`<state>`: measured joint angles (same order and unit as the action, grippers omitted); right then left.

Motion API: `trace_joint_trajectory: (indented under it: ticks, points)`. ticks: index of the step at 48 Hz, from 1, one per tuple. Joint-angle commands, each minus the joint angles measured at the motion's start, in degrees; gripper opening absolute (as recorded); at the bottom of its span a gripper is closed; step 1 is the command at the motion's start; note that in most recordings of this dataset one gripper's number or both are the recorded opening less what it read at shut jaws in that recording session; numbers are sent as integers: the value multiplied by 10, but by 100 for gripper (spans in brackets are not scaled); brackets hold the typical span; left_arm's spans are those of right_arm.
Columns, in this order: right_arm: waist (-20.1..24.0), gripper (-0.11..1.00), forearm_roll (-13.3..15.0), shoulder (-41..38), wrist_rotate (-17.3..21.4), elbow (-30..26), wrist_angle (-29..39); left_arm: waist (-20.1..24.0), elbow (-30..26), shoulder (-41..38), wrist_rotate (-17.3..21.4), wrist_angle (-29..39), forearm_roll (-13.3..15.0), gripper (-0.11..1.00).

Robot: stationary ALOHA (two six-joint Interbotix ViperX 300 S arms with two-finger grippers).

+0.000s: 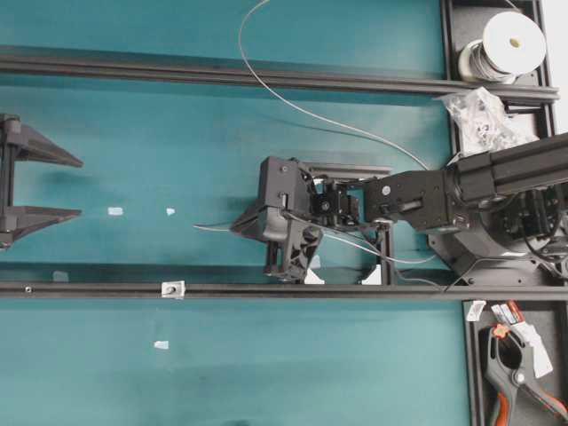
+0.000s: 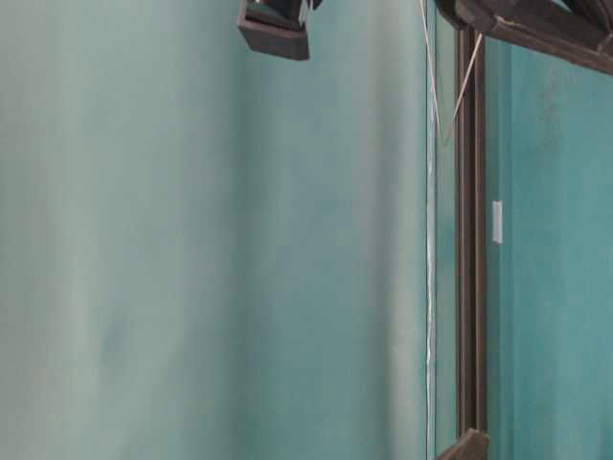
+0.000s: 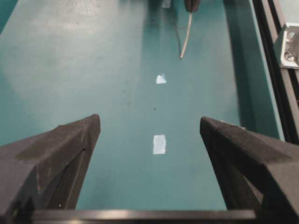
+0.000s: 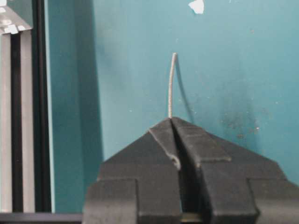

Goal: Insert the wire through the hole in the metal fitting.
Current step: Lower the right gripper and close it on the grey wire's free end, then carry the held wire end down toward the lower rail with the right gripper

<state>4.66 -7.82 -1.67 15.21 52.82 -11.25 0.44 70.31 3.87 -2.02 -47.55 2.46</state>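
Right gripper: fingers pressed together, clamped on the wire; a short free end sticks out past the fingertips, slightly curved.
Right gripper, overhead view: near the middle of the worktop, just above the lower black rail, tips pointing at the left edge.
Wire run: from the white-topped spool at the top right corner, looping over the upper rail and down to the right arm.
Metal fitting: sits on the lower rail, left of and below the wire tip, apart from it.
Hole: dark spot on the fitting; wire is not through it.
Left gripper: fingers wide apart, holding nothing, at the left edge, a white tape scrap just past the fingertips.
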Motion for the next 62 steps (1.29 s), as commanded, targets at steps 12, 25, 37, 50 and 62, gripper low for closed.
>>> trace_joint_trajectory:
  ticks: [12, 25, 37, 50, 62]
  points:
    - [3, 2, 0, 8, -1, 1, -40, 4, -1, 8, 1, -2, 1, 72]
    - [3, 2, 0, 13, -2, 6, -72, 7, 2, 8, 1, -2, 1, 72]
    - [1, 2, 3, 47, -5, 11, -64, 10, 2, 14, 3, -2, 1, 72]
    - [-16, 2, 24, 98, -6, 15, -22, 16, 5, 25, 4, -2, 1, 72]
    - [-25, 2, 42, 135, -6, 13, 6, 22, 9, 32, 4, -2, 1, 72]
